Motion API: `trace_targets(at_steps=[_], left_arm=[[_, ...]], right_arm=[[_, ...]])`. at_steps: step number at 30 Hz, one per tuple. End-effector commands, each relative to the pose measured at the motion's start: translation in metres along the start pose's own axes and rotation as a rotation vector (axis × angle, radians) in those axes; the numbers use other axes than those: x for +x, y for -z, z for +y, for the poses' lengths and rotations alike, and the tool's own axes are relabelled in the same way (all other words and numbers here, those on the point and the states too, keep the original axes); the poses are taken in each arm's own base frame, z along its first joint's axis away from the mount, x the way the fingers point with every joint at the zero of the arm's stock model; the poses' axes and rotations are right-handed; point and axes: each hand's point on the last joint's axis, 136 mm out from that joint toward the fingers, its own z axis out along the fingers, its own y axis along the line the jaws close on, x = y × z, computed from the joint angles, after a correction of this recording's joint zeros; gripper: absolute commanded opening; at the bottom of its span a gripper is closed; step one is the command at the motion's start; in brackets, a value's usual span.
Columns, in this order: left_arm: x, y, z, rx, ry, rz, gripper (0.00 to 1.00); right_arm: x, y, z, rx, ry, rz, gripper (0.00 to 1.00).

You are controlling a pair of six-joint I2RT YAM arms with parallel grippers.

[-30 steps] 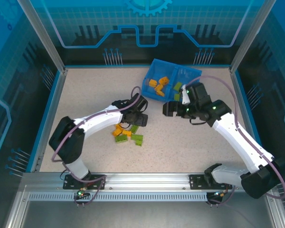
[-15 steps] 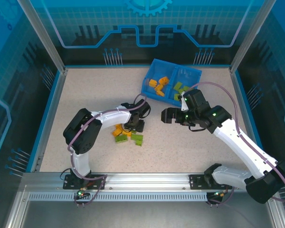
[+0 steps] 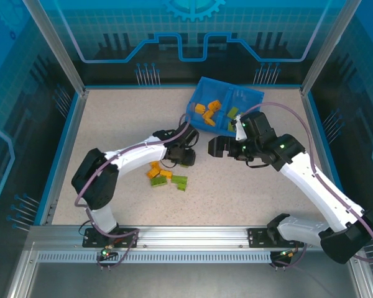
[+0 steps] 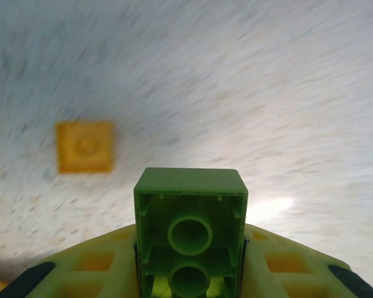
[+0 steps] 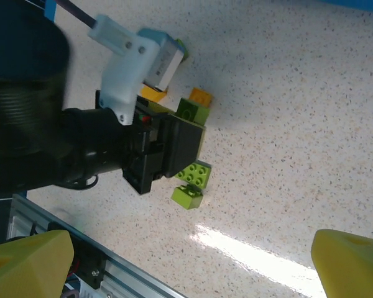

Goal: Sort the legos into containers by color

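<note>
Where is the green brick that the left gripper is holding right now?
Left wrist view: the green brick is clamped in the left gripper, held over the table. From above, that gripper sits between the loose bricks and the blue tray.

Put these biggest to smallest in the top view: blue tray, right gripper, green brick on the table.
1. blue tray, clearly largest.
2. right gripper.
3. green brick on the table, smallest.
</note>
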Motion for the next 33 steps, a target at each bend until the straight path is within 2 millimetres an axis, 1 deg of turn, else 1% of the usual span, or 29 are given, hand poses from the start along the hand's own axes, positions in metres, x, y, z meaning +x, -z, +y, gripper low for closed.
trace_targets(at_steps=[1,3,5,8,13,15,16,19,23,26,29,30,31,33], left_arm=[[-0.043,0.046,-0.060,0.160,-0.104,-0.129,0.28],[-0.065,0.049,-0.078,0.172,-0.143,-0.171,0.28],[-0.088,0.048,-0.091,0.174,-0.166,-0.210,0.27],[-0.123,0.038,-0.108,0.170,-0.185,-0.261,0.27],[-0.168,-0.002,-0.135,0.180,-0.213,-0.292,0.27],[-0.184,-0.015,-0.142,0.190,-0.205,-0.321,0.27],[-0.193,-0.023,-0.142,0.187,-0.193,-0.339,0.27],[-0.207,-0.040,-0.143,0.170,-0.175,-0.389,0.27],[-0.218,-0.060,-0.141,0.151,-0.160,-0.451,0.29],[-0.227,-0.069,-0.147,0.178,-0.169,-0.494,0.36],[-0.235,-0.068,-0.153,0.202,-0.171,-0.534,0.45],[-0.238,-0.065,-0.155,0.209,-0.172,-0.546,0.52],[-0.240,-0.060,-0.156,0.214,-0.169,-0.556,0.56],[-0.244,-0.048,-0.158,0.217,-0.170,-0.572,0.56]], right_arm=[[-0.017,0.029,0.011,-0.019,0.009,-0.089,1.00],[-0.025,0.041,0.007,0.001,0.006,-0.132,1.00],[-0.031,0.051,0.001,0.017,-0.003,-0.177,1.00],[-0.036,0.066,-0.008,0.032,-0.024,-0.240,1.00],[-0.034,0.079,-0.020,0.046,-0.055,-0.281,1.00],[-0.030,0.081,-0.024,0.052,-0.062,-0.282,1.00],[-0.029,0.082,-0.025,0.055,-0.065,-0.283,1.00],[-0.024,0.084,-0.029,0.056,-0.076,-0.289,1.00],[-0.018,0.089,-0.031,0.053,-0.084,-0.297,1.00],[-0.015,0.092,-0.033,0.059,-0.084,-0.303,1.00],[-0.013,0.095,-0.034,0.065,-0.084,-0.306,1.00],[-0.013,0.096,-0.035,0.066,-0.084,-0.309,1.00],[-0.012,0.097,-0.035,0.068,-0.085,-0.311,1.00],[-0.012,0.097,-0.035,0.068,-0.082,-0.313,1.00]])
